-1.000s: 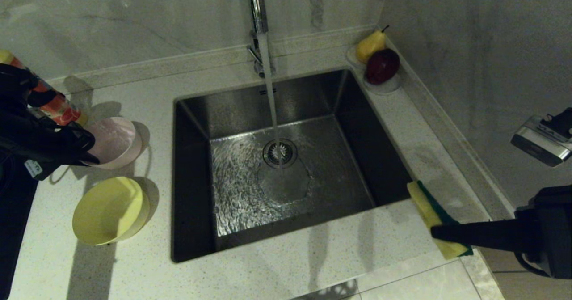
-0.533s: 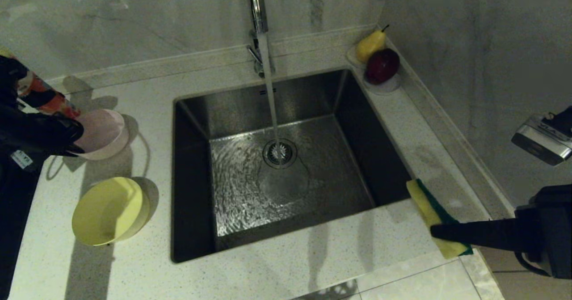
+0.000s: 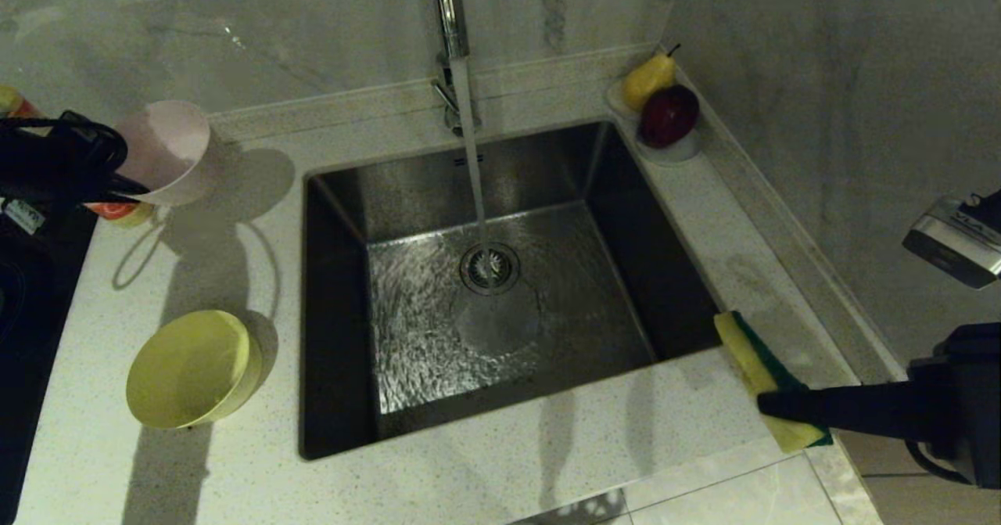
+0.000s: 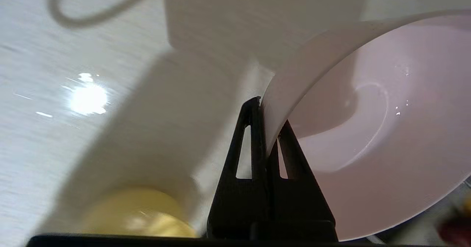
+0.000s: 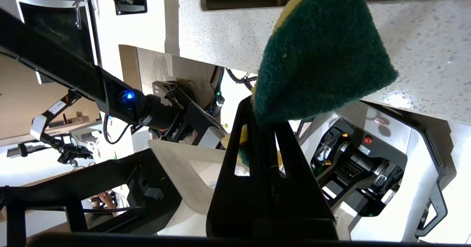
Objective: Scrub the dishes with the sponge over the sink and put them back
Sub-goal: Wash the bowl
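Pale pink plastic is what the left claw [image 3: 129,188] pinches: its two thin black fingers [image 4: 254,136] are closed on the rim of the pink bowl [image 3: 168,149], one outside the wall and one inside. The bowl hangs tilted in the air to the left of the sink [image 3: 500,196], above the worktop [image 3: 547,462], with its opening turned up and away from the basin. The right claw [image 3: 770,406] is closed on the sponge [image 3: 755,368] at the sink's near right corner; the yellow foam faces the basin and the green scouring face [image 5: 320,55] is turned away from it. The yellow bowl [image 3: 191,368] lies on the worktop left of the sink, nearer to the robot. A blue bowl I do not see.

The step in hand is, as I judge, to bring the pink bowl over the sink for scrubbing. The grip is only on a thin rim, so the bowl can turn or slip; a slow carry is better, with the rim kept between the fingers. It should stop under or just beside the water stream [image 3: 473,181] that runs from the tap [image 3: 447,8] to the drain strainer [image 3: 490,268], with the opening facing the right side of the sink. Then the sponge can enter the hollow, and the push should go against the held side of the rim, not against the free side. The sponge needs turning if the green face is to scrub. The saucer with pear and apple [image 3: 665,110] at the sink's far right corner stays out of the way.
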Robot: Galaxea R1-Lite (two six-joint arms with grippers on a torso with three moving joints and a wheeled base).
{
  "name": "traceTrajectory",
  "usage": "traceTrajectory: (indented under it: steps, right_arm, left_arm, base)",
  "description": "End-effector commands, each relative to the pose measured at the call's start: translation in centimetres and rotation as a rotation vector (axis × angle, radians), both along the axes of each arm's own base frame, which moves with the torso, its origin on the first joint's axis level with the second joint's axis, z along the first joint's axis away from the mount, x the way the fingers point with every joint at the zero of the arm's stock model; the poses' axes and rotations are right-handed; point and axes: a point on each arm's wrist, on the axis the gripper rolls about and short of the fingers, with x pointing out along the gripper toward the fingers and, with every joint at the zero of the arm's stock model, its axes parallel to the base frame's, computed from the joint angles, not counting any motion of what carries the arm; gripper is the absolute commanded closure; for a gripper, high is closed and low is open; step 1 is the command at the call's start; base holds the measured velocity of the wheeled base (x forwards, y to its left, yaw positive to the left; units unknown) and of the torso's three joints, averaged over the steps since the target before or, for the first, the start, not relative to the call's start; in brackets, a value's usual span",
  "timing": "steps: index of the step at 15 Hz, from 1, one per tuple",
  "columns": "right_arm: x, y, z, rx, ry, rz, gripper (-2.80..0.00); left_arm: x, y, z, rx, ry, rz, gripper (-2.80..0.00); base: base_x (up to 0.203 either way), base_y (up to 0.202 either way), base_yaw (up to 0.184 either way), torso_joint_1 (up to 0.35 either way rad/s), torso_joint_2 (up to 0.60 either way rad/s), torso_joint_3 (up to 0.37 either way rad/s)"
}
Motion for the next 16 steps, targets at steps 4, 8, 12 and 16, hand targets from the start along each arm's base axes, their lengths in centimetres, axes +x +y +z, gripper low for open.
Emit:
traceTrajectory:
  steps: [4,8,12,16]
  right_arm:
    - [-0.7,-0.4,0.4,0.014,-0.022,0.005,0.00]
    - [-1.0,-0.5,0.2,0.014,-0.023,0.003,0.00]
    - [-1.0,-0.5,0.5,0.015,-0.035,0.001,0.00]
    - [-1.2,-0.6,0.6,0.019,-0.042,0.003,0.00]
  left_arm:
    - [-0.4,-7.4,1.7,0.067,-0.028,-0.106,0.00]
    - [0.4,-13.9,0.5,0.118,0.020,-0.174,0.00]
    - [0.6,-20.2,-1.0,0.154,0.046,-0.310,0.00]
    - [1.9,-24.2,-3.2,0.158,0.075,-0.379,0.00]
  base:
    - [0.000,0.000,0.000,0.000,0.00,0.000]
    - [0.000,0.000,0.000,0.000,0.00,0.000]
    - [0.000,0.000,0.000,0.000,0.00,0.000]
    - [0.000,0.000,0.000,0.000,0.00,0.000]
